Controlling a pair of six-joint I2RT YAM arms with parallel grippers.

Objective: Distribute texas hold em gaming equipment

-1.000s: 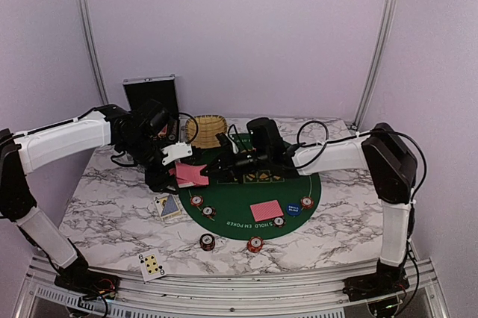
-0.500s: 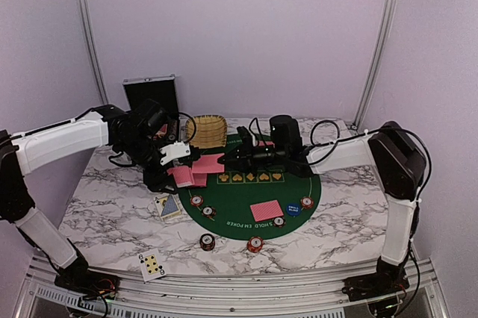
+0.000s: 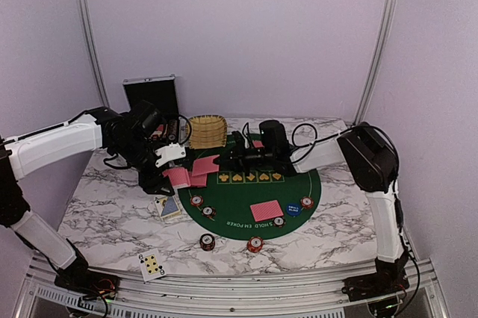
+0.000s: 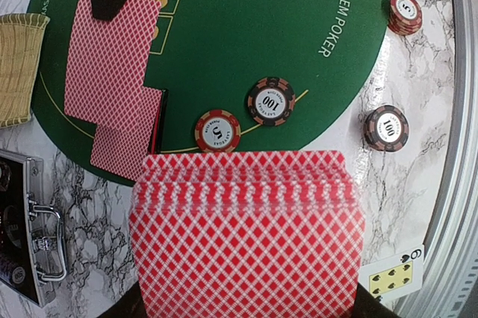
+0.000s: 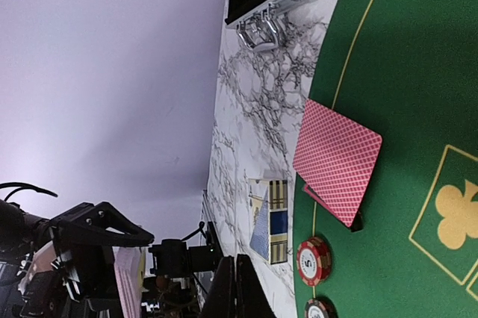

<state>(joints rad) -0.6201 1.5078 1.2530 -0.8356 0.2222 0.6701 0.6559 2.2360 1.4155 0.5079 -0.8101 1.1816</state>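
My left gripper (image 3: pixel 173 176) is shut on a deck of red-backed cards (image 4: pixel 246 236) and holds it above the mat's left edge; the deck hides its fingers. My right gripper (image 3: pixel 222 160) hovers low at the mat's back left, its jaws shut on a red-backed card (image 5: pixel 235 288). Below that card another lies face-down on the mat. One more face-down card (image 3: pixel 267 210) lies mid-mat. Red-and-white chips (image 4: pixel 217 130) (image 4: pixel 270 99) and a blue disc (image 3: pixel 293 209) sit along the mat's near rim. No orange disc shows.
The green poker mat (image 3: pixel 299 176) covers the marble table's middle. The wicker basket (image 3: pixel 207 131) and the silver-edged case (image 3: pixel 151 98) stand at the back left. A face-up card with a dark triangle (image 3: pixel 168 206) and a six of spades (image 3: pixel 151 264) lie left of the mat. Two chip stacks (image 3: pixel 207 241) (image 3: pixel 255 243) sit off the mat's near edge.
My right gripper drew a card away from the deck, and still holds that card above the mat's left part. My left gripper with the deck has shifted slightly left.
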